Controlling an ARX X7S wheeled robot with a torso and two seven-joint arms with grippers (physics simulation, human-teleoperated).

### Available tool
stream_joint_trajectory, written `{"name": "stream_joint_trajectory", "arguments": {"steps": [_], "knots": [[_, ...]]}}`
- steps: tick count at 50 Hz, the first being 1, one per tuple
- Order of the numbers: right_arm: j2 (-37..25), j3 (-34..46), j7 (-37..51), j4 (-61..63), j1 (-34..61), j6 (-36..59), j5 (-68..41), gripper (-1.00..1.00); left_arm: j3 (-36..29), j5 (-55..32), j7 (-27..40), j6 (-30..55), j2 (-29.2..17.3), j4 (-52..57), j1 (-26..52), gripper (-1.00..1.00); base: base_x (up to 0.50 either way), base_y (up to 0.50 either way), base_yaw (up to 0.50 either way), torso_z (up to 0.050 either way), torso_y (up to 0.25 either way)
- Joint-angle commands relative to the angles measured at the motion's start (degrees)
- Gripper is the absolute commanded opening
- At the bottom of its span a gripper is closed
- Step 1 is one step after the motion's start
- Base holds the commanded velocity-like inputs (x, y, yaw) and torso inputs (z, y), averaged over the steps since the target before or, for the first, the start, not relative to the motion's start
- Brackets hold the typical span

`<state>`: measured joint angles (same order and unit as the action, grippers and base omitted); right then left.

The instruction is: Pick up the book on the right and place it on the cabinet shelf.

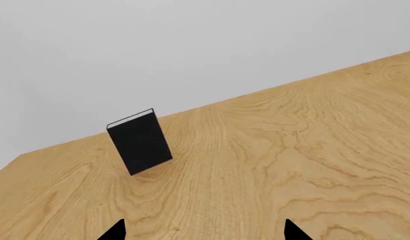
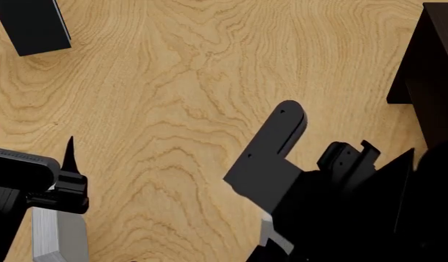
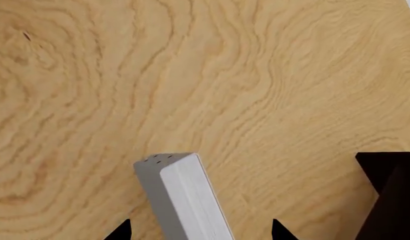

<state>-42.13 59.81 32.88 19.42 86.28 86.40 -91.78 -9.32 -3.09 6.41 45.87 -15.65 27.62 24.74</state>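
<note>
The light-grey book (image 3: 185, 200) with white page edges stands on end on the wooden table (image 3: 272, 90). It is between the fingertips of my right gripper (image 3: 199, 231), which is open with a gap on each side. In the head view only a sliver of the book (image 2: 276, 240) shows under my right arm. The dark cabinet (image 2: 428, 71) stands at the table's right and also shows in the right wrist view (image 3: 392, 195). My left gripper (image 1: 205, 232) is open and empty over bare table.
A black book (image 2: 34, 24) stands upright at the far left, ahead of the left gripper (image 2: 31, 139); it also shows in the left wrist view (image 1: 139, 142). Another grey book (image 2: 58, 234) stands under my left arm. The table's far edge (image 1: 272, 90) meets a pale wall.
</note>
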Motion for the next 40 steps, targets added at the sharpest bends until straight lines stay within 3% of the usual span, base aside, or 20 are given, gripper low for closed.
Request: {"name": "stream_joint_trajectory", "arguments": {"steps": [1, 17, 40], "knots": [[0.66, 3.59, -7.38, -1.57, 0.53, -1.81, 7.55, 1.00, -0.51, -0.01, 0.31, -0.38, -0.03, -0.55, 0.02, 1.00, 0.00, 0.00, 0.00, 0.000, 0.000], [1.46, 9.40, -17.11, -5.23, -0.40, -7.19, 17.52, 1.00, -1.79, 0.51, 0.87, -2.92, 0.09, -4.42, 0.55, 1.00, 0.00, 0.00, 0.00, 0.000, 0.000], [2.80, 13.53, -22.16, -10.79, -4.17, -12.86, 23.34, 1.00, -2.33, 0.48, 1.40, -3.66, -0.24, -5.93, 0.90, 1.00, 0.00, 0.00, 0.00, 0.000, 0.000]]}}
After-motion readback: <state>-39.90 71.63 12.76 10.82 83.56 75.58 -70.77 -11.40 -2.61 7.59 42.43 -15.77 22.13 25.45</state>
